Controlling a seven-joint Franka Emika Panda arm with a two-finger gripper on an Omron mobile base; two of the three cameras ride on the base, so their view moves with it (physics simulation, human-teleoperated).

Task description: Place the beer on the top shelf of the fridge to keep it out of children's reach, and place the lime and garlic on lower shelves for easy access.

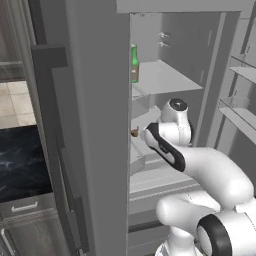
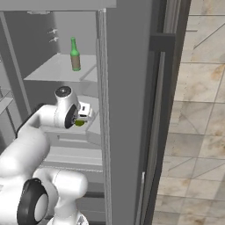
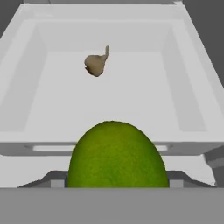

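one garlic beyond lime

I was working in a kitchen. I saw a big grey fridge standing open, with a green beer on its top shelf, and a tiled wall beside it.

Ahead of the gripper, the open bin is offering free floor (its walls are closing three sides), the garlic sitting far back-left.
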